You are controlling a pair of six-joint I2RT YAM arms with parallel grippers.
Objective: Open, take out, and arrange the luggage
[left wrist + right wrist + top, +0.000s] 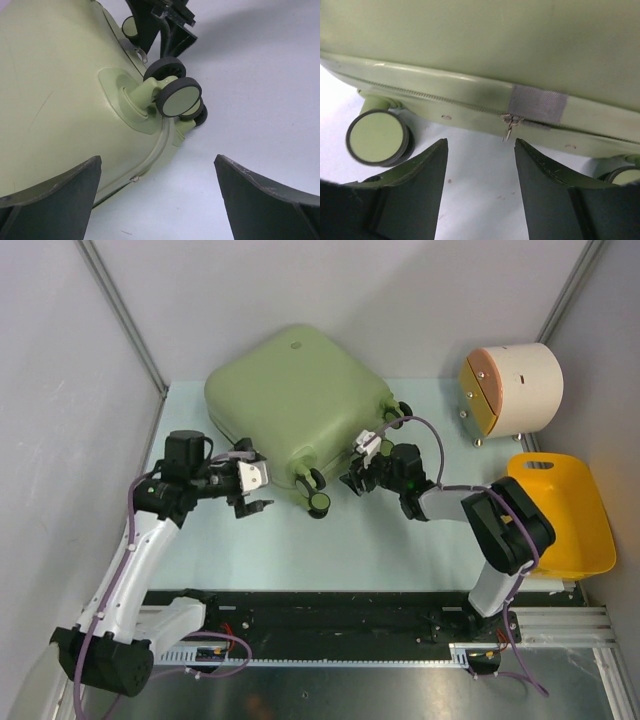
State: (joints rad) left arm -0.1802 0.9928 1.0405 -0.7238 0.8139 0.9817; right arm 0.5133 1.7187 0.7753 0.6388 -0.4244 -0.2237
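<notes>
luggage (pixel 295 405), upper ctr: stiff slick shell, prob awkward | grab zip pull (pixel 509 129) (tiny) | right gripper (pixel 480 147) wide, facing it | left gripper (pixel 157 162) wide too

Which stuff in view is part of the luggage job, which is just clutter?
Job: suitcase, its zipper pull, left gripper, right gripper, both with jaws open.
Lying about: yellow basket, cream drum.
</notes>
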